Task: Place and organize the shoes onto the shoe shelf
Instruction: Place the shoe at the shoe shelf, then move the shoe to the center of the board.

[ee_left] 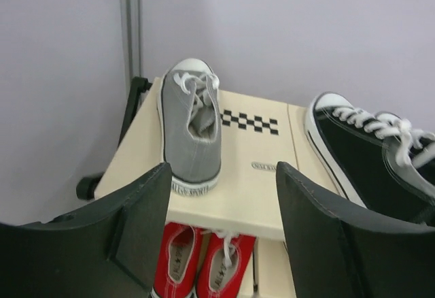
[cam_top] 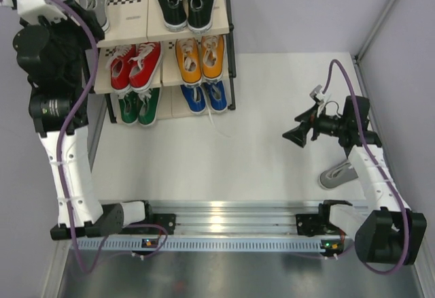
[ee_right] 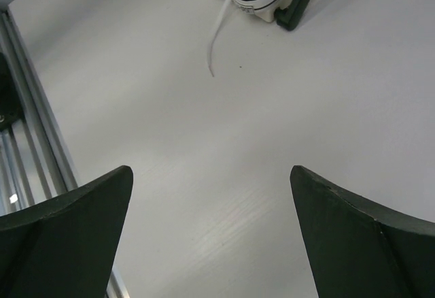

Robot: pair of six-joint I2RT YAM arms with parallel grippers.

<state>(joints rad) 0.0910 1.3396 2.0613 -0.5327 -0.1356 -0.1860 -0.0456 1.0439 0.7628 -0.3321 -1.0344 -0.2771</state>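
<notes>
Eleven shoes [cam_top: 144,63] fill the shoe shelf [cam_top: 129,9]; I see one grey shoe [cam_top: 338,173] well off it, with left gripper [ee_left: 223,175] and right gripper [ee_right: 211,175] both spread empty.

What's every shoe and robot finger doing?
First grey canvas sneaker: standing on top board.
Second grey canvas sneaker: on table, unshelved.
Black canvas sneakers: top board.
Red canvas sneakers: middle board.
Orange canvas sneakers: middle board.
Green canvas sneakers: bottom board.
Blue canvas sneakers: bottom board.
Left fingers: open, empty.
Right fingers: open, empty.

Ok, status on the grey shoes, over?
Left gripper open, empty. Right gripper open, empty. One grey shoe on top shelf board; second grey shoe on table, partly under right arm.
</notes>
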